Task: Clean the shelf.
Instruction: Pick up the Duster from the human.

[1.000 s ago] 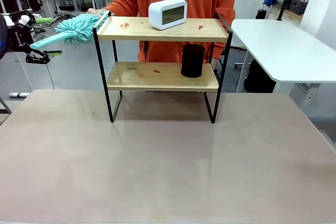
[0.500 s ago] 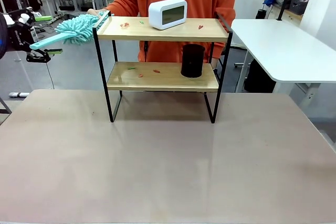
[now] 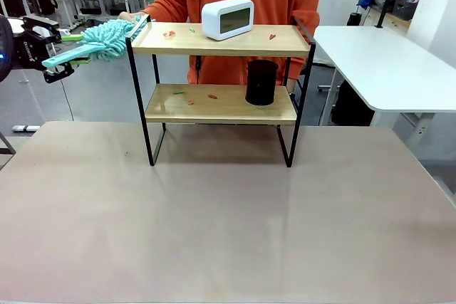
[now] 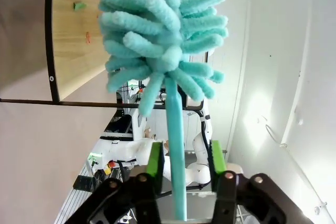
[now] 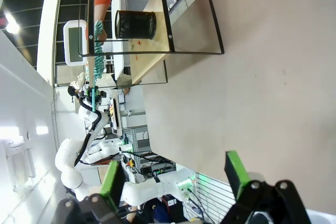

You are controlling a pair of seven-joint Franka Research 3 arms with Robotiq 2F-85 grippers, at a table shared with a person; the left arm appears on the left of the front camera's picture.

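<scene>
The left gripper [image 4: 184, 162] was closing on the duster's [image 4: 175, 129] turquoise handle, its fluffy head at the shelf's [image 3: 285, 42] top-left corner, near the person's hand [image 3: 126, 16]. The right gripper [image 5: 176, 179] gaped wide, empty. The shelf stood mid-table, scraps [image 3: 169, 33] on both boards. The handover was still under way; sweeping next means working around the clock [image 3: 227, 18].
</scene>
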